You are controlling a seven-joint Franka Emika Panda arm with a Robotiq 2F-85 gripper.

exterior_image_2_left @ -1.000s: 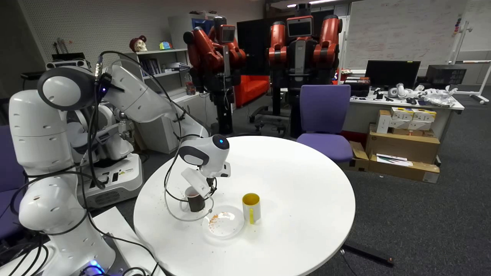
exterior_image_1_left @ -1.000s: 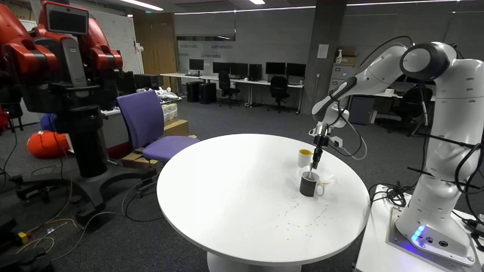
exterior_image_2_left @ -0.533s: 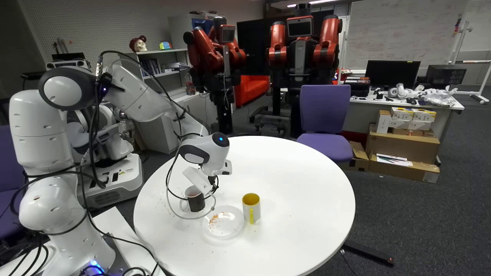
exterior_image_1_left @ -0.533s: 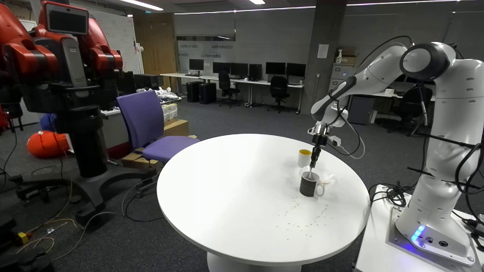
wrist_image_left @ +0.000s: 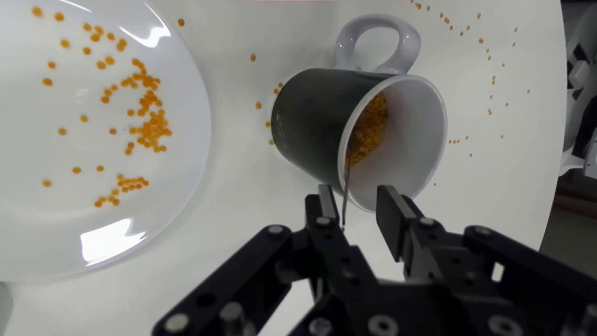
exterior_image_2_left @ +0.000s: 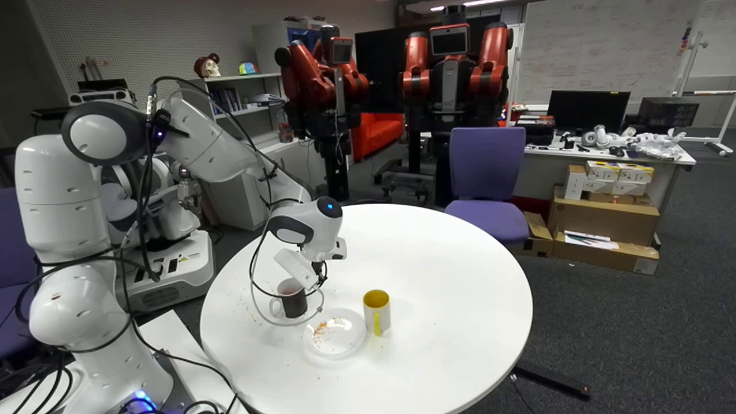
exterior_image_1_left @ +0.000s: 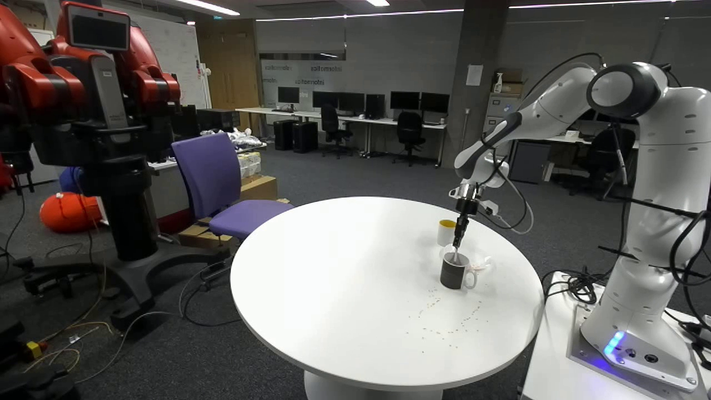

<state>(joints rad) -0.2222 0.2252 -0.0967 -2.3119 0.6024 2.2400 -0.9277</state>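
Metal by its look, the thin handle (wrist_image_left: 346,191) reaches from inside the dark mug (wrist_image_left: 312,116) lengthwise between my parted jaws, just beside one pad (wrist_image_left: 328,203) and apart from the other.

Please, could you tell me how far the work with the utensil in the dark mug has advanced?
Done: the claw straddles the thin utensil. In hand: the grasp; the jaws stand apart, with a visible gap beside it. Left, probably: closing on the utensil and lifting, since it reaches into the dark mug, where orange grains lie.
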